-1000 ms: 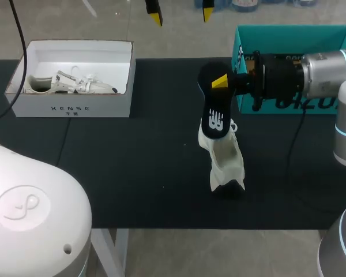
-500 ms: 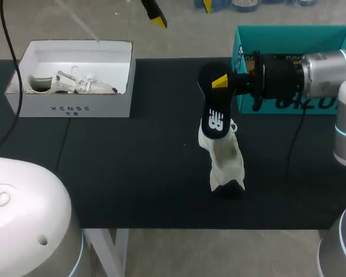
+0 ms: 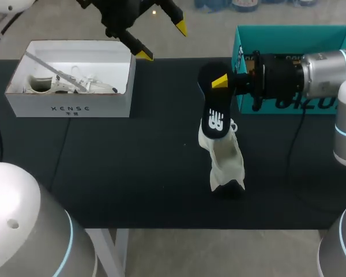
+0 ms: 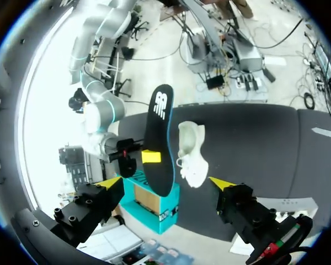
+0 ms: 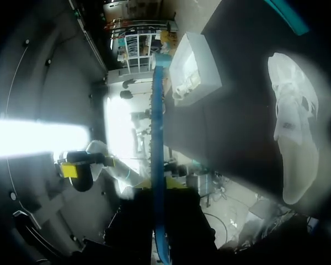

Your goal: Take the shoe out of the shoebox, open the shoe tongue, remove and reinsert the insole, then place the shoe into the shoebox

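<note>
Shoe (image 3: 224,158): out of its box, lying on the dark table (image 3: 132,173) near the middle, with its mouth spread wide and nothing inside it.

Insole (image 3: 213,101): fully out of the shoe and held roughly flat in the air above the shoe's far end. The left wrist view shows a gap between the insole (image 4: 159,143) and the shoe (image 4: 192,154).

Right gripper (image 3: 222,81): reaches in level from the teal shoebox (image 3: 294,33) side. One yellow tip is pressed on the insole's upper face and the other is hidden beneath it. Judged clamped on the insole, since nothing else holds it up.

Left gripper (image 3: 161,40): above the table's far edge beside the white box (image 3: 75,107), fingers spread wide and holding nothing.

White box: holds a second shoe (image 3: 69,83), untouched.

Assessment: taking the shoe out, opening the tongue and pulling the insole appear done. Outstanding are putting the insole back in the shoe and returning the shoe to the shoebox. Roughly the halfway mark.
</note>
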### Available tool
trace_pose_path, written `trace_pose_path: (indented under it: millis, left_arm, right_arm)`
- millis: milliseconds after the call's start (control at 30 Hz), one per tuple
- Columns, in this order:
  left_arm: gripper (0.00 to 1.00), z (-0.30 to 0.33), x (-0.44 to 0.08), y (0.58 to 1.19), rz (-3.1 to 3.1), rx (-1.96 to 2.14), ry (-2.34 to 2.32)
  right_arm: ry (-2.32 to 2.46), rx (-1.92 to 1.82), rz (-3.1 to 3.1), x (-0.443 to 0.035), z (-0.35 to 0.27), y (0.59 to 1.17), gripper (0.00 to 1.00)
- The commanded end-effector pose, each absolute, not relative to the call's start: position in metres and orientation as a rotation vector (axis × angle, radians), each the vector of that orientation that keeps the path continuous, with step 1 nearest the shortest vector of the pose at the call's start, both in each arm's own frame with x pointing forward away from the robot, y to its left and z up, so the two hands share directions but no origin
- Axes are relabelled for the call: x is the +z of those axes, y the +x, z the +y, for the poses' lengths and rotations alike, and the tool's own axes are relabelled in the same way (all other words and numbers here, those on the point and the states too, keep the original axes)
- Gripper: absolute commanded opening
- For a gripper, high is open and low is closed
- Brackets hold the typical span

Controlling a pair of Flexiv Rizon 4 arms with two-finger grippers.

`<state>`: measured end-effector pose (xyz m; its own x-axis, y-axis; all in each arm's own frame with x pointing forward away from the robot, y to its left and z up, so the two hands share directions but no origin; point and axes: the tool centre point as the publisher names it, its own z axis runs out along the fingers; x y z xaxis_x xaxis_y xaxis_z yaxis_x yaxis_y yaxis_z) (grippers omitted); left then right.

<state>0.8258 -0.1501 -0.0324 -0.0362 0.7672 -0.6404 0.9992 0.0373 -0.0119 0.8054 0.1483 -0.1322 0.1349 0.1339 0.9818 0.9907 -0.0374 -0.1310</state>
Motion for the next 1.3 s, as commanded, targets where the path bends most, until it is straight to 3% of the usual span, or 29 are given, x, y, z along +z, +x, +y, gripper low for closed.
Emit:
trace_pose_path:
  millis: [33,1300]
  left_arm:
    - [1.0,-0.145,-0.047,0.817,1.268,-1.275,1.133]
    - [1.0,-0.16,-0.095,0.783,1.118,-1.232,1.021]
  right_arm:
    - [-1.392,-1.061,-1.193,-0.132,0.15,0.806,0.0]
    - [-1.392,-1.061,-1.193,-0.132,0.15,0.806,0.0]
